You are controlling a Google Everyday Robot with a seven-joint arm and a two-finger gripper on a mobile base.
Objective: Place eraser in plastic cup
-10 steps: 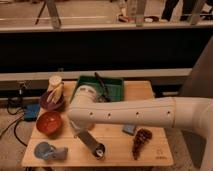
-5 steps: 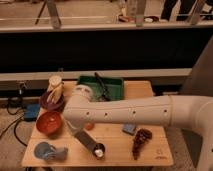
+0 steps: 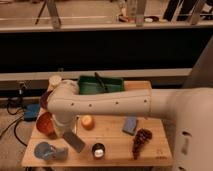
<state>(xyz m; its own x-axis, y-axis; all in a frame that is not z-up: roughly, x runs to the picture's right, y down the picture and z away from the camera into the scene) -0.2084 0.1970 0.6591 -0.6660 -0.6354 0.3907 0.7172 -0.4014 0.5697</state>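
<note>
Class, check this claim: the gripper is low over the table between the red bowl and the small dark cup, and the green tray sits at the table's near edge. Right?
Not quite: the camera view shows the green tray at the far edge of the table. The gripper is indeed low between the red bowl and the small dark cup.

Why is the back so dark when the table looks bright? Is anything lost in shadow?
Camera view: warm light falls on the wooden table and the white arm, the brightest thing, while the wall behind is a dark band. Camera view: the gripper, low at the table's left near the pale blue plastic cup, sits under the arm's shaded side, so anything it holds is unclear.
</note>
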